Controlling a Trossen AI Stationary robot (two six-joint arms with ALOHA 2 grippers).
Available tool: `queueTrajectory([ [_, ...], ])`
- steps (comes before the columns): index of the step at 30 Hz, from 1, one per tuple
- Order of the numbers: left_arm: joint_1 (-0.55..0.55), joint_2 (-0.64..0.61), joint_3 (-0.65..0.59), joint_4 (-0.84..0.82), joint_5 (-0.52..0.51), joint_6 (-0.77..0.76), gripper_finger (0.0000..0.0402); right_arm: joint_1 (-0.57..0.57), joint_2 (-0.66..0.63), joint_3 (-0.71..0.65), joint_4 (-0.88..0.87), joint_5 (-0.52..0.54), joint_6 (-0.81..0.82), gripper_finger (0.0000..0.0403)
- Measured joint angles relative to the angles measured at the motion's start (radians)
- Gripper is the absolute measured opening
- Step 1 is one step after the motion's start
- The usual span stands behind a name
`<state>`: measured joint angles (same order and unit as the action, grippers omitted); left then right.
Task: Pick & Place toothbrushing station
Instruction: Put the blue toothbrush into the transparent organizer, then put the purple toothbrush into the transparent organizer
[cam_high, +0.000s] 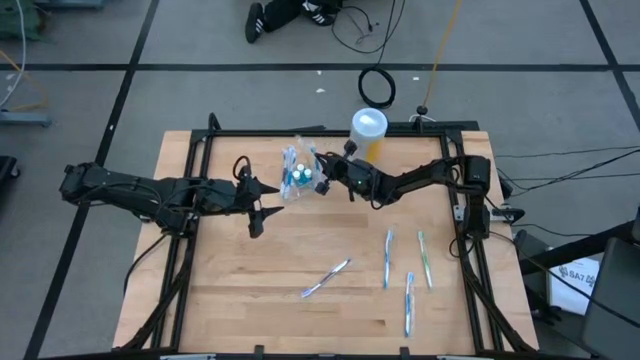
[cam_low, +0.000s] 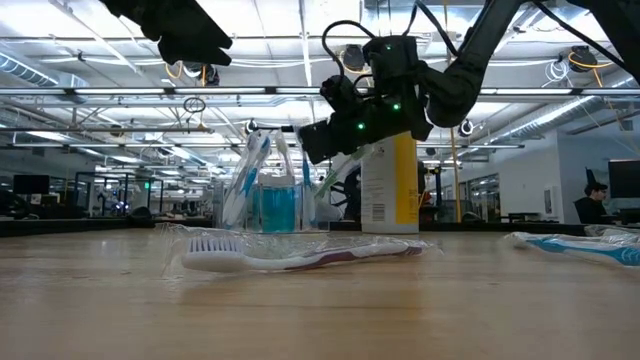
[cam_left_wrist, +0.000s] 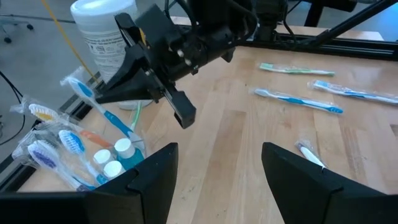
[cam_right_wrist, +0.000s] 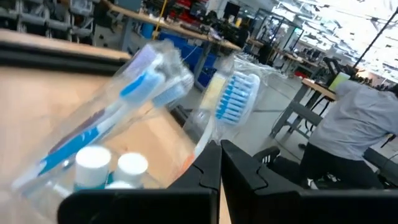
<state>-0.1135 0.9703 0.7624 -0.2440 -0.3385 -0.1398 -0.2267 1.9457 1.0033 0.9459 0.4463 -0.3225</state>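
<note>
I see right tool (cam_high: 323, 186) jaws together, just beside clear cup (cam_high: 298, 176) holding toothbrushes. Left tool (cam_high: 262, 200) jaws apart, empty, near cup. Four toothbrushes on tabletop (cam_high: 230, 290), well apart from both.

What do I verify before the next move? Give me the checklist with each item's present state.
1. Right tool shut at the clear cup: ok.
2. Brushes' lower ends inside the cup: ok.
3. Cup upright on the table, brushes and small bottles standing in it: ok.
4. Left tool open, empty and apart from the cup: ok.
5. All brushes collected: not ok; four loose toothbrushes lie on the table.
6. Yellow canister apart from the right arm: cannot tell; it stands close behind.
</note>
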Motion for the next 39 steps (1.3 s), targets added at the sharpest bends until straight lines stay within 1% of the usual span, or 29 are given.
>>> queueTrajectory([
  [4, 0.0, 0.0, 0.0, -0.001, 0.0, 0.0, 0.0239, 0.019, -0.008, -0.001, -0.021, 0.005, 0.047, 0.0],
  [7, 0.0, 0.0, 0.0, -0.007, 0.006, 0.0, 0.0239, 0.037, -0.008, -0.001, -0.024, 0.062, 0.075, 0.0],
  [10, 0.0, 0.0, 0.0, -0.01, 0.007, 0.0, 0.0239, 0.053, -0.008, -0.001, -0.031, 0.13, 0.03, 0.0],
  [12, 0.0, 0.0, 0.0, -0.01, 0.007, 0.001, 0.0239, 0.059, -0.008, -0.001, -0.066, 0.156, -0.001, 0.0],
  [18, 0.0, 0.0, 0.0, -0.01, 0.007, -0.002, 0.0239, 0.059, -0.009, -0.001, -0.096, 0.155, -0.082, 0.0],
  [21, 0.0, 0.0, 0.0, -0.01, 0.007, -0.013, 0.0239, 0.066, -0.009, -0.001, -0.1, 0.155, -0.128, 0.0007],
  [25, 0.0, 0.0, 0.0, -0.01, 0.007, -0.017, 0.0239, 0.087, -0.009, -0.001, -0.101, 0.153, -0.171, 0.0033],
  [31, 0.0, 0.0, 0.0, -0.01, 0.007, -0.025, 0.0239, 0.112, -0.009, -0.001, -0.104, 0.163, -0.176, 0.0096],
  [33, 0.0, 0.0, 0.0, -0.01, 0.007, -0.029, 0.0239, 0.119, -0.009, -0.001, -0.1, 0.21, -0.177, 0.0117],
  [37, 0.0, 0.0, 0.0, -0.01, 0.008, -0.052, 0.0239, 0.137, -0.044, -0.001, -0.128, 0.377, -0.18, 0.0153],
  [39, 0.0, 0.0, 0.0, -0.009, 0.008, -0.067, 0.0239, 0.154, -0.074, -0.001, -0.171, 0.435, -0.184, 0.0166],
])
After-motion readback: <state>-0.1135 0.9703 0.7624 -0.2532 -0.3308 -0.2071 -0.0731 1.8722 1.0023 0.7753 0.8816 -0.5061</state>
